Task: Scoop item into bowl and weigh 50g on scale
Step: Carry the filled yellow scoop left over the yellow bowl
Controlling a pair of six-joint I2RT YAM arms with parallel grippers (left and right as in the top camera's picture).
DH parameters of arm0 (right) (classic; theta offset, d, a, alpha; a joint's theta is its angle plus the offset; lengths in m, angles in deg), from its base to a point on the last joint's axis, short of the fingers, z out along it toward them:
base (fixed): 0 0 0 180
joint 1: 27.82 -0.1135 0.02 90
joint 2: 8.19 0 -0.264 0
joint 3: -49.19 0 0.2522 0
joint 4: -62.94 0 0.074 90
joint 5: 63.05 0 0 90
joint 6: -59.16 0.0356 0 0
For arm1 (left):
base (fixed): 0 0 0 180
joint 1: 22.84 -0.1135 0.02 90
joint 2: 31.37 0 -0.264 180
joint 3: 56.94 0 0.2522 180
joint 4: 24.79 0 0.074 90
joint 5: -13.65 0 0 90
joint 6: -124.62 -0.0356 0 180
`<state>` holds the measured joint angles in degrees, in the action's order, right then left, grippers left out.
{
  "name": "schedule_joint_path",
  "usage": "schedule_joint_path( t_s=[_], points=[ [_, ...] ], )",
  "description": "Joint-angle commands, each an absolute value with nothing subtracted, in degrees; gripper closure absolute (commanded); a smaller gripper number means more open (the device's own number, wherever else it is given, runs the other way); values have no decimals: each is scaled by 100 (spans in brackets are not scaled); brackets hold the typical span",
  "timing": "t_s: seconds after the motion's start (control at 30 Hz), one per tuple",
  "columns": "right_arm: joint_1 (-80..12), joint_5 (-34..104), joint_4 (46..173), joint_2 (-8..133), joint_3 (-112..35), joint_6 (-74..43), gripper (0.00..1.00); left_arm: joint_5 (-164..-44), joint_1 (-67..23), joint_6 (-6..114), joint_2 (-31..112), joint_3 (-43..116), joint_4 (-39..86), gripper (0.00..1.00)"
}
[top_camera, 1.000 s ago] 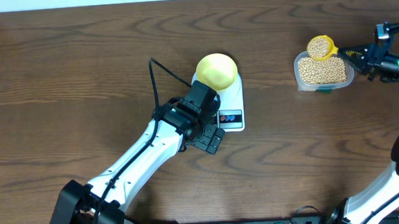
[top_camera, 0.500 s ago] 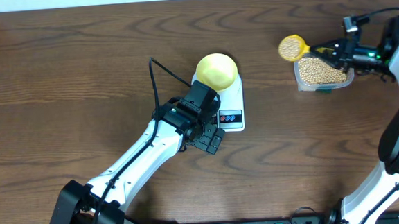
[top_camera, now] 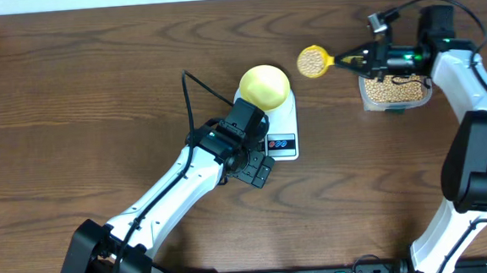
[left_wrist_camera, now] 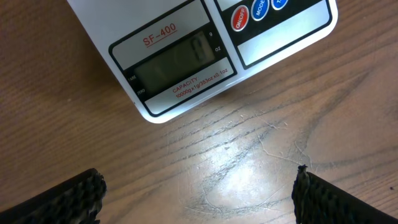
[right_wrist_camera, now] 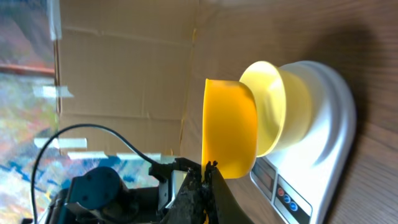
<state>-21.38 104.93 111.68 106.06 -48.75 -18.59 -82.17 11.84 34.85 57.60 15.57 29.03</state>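
From overhead we see the bowl (top_camera: 264,86) on the scale (top_camera: 285,121); right of the scale, the right gripper (top_camera: 366,59) pinches the scoop (top_camera: 330,61) heaped with beans (top_camera: 310,61), the tub (top_camera: 394,105) farther right. The left wrist shows us the left gripper (left_wrist_camera: 199,196) spread wide before the scale's display (left_wrist_camera: 177,62). The right wrist shows us the scoop near the scale's bowl.

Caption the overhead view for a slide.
Right gripper holds a scoop of beans between tub and bowl, which sits on the scale.

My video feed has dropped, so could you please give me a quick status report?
Left pincer open, empty, by the scale. Right pincer shut on scoop, beans aboard, short of the bowl. Bowl on scale. Nothing between.
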Motion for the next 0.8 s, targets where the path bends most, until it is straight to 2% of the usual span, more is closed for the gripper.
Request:
schedule_joint_path(
  t_s=[0.0, 0.77],
  points=[
    [-2396, 10633, 11065, 10648, -4845, -1556, 99, -8169, 1186, 3575, 5746, 1596, 2918, 2],
    [-3459, 8759, 10558, 10648, -4845, -1287, 99, -8167, 1186, 3575, 5746, 1596, 2918, 2]
  ],
)
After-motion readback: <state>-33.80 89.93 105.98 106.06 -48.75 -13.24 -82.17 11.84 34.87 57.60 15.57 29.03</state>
